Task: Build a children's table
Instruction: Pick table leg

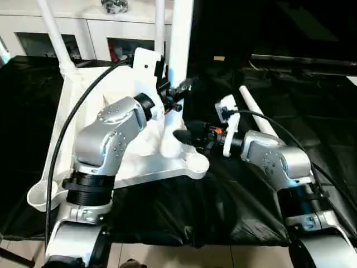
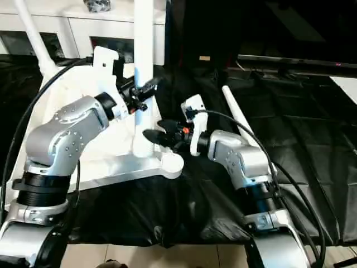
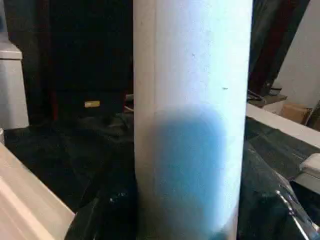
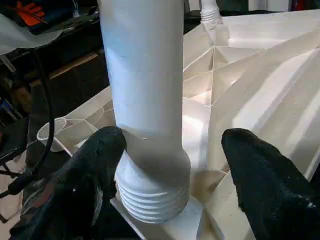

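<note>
The children's table top (image 1: 134,167) lies underside up on the black cover, with two white legs (image 1: 53,28) standing at its far corners. A third, thick white leg (image 1: 179,50) stands upright near the top's near right corner, beside an empty round socket (image 1: 196,163). Its threaded end (image 4: 150,200) points down and the threads still show. My left gripper (image 1: 177,94) is shut on this leg about midway up, and the leg (image 3: 192,120) sits right in front of that wrist. My right gripper (image 4: 175,145) is open around the leg's base, with its fingers (image 4: 260,170) either side. A fourth leg (image 1: 257,116) lies loose on the cover to the right.
A white cabinet (image 1: 100,30) with glass doors stands behind the black-covered table (image 1: 195,218). Black cables (image 1: 67,128) loop from both forearms. Another empty corner socket (image 1: 38,196) is at the near left. The table's front edge is close below my arms.
</note>
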Controlling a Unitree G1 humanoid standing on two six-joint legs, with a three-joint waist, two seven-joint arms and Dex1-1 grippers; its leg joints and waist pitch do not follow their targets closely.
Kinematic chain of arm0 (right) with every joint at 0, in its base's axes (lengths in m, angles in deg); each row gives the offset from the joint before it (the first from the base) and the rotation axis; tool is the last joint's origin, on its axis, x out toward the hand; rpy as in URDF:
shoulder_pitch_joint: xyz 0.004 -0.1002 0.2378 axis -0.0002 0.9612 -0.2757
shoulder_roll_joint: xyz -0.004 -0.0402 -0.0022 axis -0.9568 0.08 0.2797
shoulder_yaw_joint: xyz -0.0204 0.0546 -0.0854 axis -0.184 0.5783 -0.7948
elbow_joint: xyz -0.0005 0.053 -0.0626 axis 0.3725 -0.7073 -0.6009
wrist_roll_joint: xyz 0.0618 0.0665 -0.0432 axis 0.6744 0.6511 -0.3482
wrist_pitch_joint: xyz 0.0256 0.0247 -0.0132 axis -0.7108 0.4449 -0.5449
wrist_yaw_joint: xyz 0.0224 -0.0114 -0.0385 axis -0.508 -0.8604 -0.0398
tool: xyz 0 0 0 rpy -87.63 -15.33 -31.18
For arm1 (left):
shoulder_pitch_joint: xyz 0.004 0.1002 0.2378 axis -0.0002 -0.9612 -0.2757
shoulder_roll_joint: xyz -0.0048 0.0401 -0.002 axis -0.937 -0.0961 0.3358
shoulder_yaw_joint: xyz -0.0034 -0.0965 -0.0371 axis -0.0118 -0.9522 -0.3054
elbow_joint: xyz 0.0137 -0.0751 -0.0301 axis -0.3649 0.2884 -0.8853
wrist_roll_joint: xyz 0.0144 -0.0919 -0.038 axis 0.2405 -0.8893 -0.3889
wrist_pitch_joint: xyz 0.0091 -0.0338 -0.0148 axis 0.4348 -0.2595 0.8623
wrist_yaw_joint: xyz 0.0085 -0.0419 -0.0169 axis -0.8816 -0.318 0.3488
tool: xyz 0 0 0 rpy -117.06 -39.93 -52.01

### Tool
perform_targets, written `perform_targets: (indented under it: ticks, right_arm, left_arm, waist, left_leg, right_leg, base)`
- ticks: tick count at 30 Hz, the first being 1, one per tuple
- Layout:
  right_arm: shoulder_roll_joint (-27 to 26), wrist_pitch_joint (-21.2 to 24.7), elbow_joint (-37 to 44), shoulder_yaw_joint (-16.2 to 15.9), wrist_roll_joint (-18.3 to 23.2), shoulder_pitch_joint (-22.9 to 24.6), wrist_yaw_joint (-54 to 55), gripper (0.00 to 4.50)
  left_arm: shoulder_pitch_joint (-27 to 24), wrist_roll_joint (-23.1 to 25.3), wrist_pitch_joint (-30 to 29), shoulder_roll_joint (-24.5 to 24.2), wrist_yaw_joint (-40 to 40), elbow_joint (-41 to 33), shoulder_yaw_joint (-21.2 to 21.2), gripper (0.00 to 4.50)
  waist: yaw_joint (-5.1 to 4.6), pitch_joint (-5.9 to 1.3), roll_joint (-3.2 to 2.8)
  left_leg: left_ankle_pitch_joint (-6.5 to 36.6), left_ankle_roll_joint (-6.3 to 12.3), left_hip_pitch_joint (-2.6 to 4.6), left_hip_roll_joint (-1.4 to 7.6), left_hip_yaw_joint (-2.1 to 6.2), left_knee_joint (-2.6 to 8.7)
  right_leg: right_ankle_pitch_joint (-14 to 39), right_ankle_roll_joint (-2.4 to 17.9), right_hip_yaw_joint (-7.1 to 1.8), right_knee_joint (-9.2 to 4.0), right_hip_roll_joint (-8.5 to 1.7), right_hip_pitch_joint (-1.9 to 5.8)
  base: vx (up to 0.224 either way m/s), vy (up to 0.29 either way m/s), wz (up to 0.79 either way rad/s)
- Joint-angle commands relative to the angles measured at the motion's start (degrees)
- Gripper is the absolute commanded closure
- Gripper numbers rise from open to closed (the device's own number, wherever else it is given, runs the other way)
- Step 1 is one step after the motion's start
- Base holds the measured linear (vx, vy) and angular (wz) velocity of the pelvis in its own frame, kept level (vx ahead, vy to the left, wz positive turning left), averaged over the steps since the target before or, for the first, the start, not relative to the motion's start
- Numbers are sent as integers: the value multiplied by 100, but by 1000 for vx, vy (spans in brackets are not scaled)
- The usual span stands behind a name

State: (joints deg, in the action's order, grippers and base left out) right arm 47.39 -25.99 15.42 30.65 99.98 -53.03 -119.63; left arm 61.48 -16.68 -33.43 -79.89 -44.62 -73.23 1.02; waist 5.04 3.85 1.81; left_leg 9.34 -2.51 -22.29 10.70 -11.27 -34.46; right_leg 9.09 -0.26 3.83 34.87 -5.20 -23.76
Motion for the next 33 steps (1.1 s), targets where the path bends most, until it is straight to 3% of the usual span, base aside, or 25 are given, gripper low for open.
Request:
perform_targets:
  ticks: [1, 8, 9, 10, 21, 22, 24, 31, 32, 33]
  right_arm:
    - [20, 48, 5, 106, 7, -90, 39, 101]
    - [46, 75, 81, 12, 121, -68, -272, 101]
    - [56, 98, 107, -1, 141, -63, -305, 101]
    - [62, 113, 123, -8, 153, -60, -322, 101]
    - [127, 243, -14, -5, 141, -122, -452, 101]
    - [126, 248, -28, -24, 130, -131, -469, 101]
    - [130, 257, -46, -54, 114, -142, -512, 101]
    - [213, 259, -99, -286, -69, -169, -645, 101]
    - [228, 246, -92, -335, -108, -150, -675, 127]
    - [228, 246, -92, -335, -108, -150, -675, 134]
  left_arm:
    - [69, 25, 40, 98, -14, 2, 184, 265]
    - [63, 64, 185, 156, 60, 142, 223, 265]
    - [61, 56, 204, 157, 83, 154, 216, 265]
    - [60, 61, 214, 161, 95, 159, 209, 265]
    - [-19, -125, 164, 98, 549, -65, 371, 265]
    - [-50, -120, 159, 85, 617, -109, 442, 265]
    - [-80, -93, 164, 73, 674, -128, 517, 265]
    - [-51, -52, 141, 33, 842, -80, 631, 265]
    - [-53, -35, 147, 11, 875, -77, 657, 265]
    - [-53, -35, 147, 11, 875, -77, 657, 265]
  waist:
    - [-14, -446, -7]
    - [2, -450, -2]
    - [-7, -449, 43]
    - [-4, -447, 22]
    - [0, -447, 17]
    - [-6, -450, 71]
    - [4, -447, 40]
    - [-5, -439, 43]
    - [-12, -437, 91]
    - [1, -440, 62]
  left_leg:
    - [1414, -188, 128, 222, 127, 422]
    - [1444, -165, 121, 220, 130, 417]
    - [1436, -155, 117, 221, 124, 419]
    - [1423, -151, 112, 221, 132, 420]
    - [1369, -136, 125, 230, 121, 414]
    - [1328, -118, 119, 234, 115, 412]
    - [1316, -110, 122, 235, 120, 415]
    - [1376, -157, 121, 227, 120, 412]
    - [1382, -148, 117, 228, 115, 413]
    - [1365, -151, 125, 233, 121, 413]
  right_leg:
    - [1688, 902, -232, -439, -281, 276]
    - [1764, 883, -229, -454, -294, 277]
    - [1769, 873, -227, -455, -289, 279]
    - [1801, 875, -226, -449, -300, 286]
    - [1695, 976, -231, -436, -297, 274]
    - [1665, 976, -231, -430, -297, 279]
    - [1704, 976, -232, -428, -307, 277]
    - [1912, 871, -232, -455, -303, 272]
    - [1941, 852, -232, -459, -302, 271]
    - [1944, 845, -236, -448, -308, 267]
  base:
    - [0, 0, 0]
    - [0, 0, 0]
    - [0, 0, 0]
    - [0, 0, 0]
    - [0, 0, 0]
    - [0, 0, 0]
    - [0, 0, 0]
    - [0, 0, 0]
    - [0, 0, 0]
    - [0, 0, 0]
